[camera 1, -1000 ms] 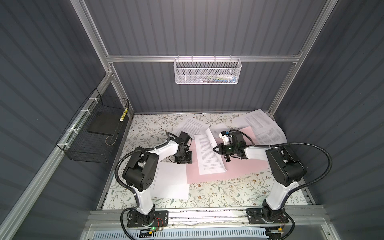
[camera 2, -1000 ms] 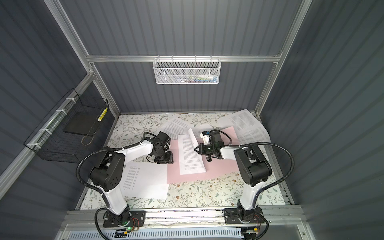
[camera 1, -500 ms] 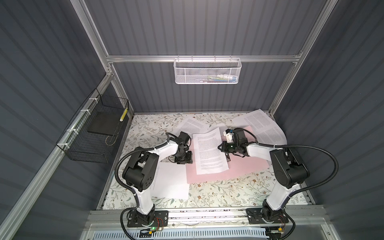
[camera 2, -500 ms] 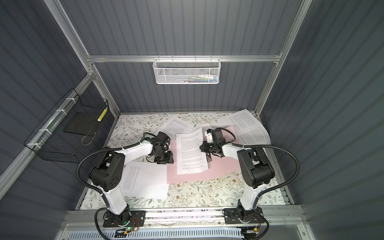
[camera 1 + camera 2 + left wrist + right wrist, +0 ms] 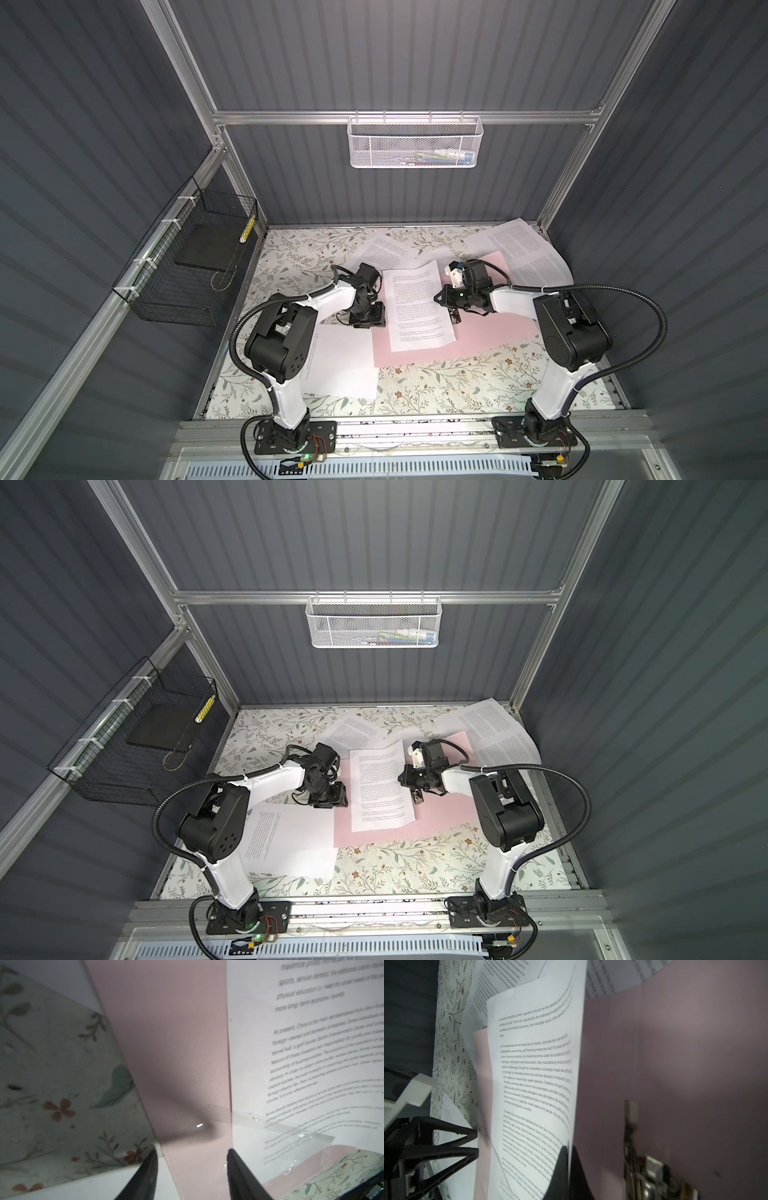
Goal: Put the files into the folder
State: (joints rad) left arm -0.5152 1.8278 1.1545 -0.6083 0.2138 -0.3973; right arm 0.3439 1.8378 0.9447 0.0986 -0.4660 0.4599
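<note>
The folder lay open and flat near the middle of the floral desk. A top sheet rested on its 9 o'clock half, its 3 o'clock edge lifted. The right pincer was closed tight on that edge, just by the metal clip. At the folder's 9 o'clock edge the left pincer stood with jaws about half apart over the pink margin, gripping nothing. Loose sheets lay at 1 o'clock, partly under the folder; another sheet lay at 7 o'clock.
</note>
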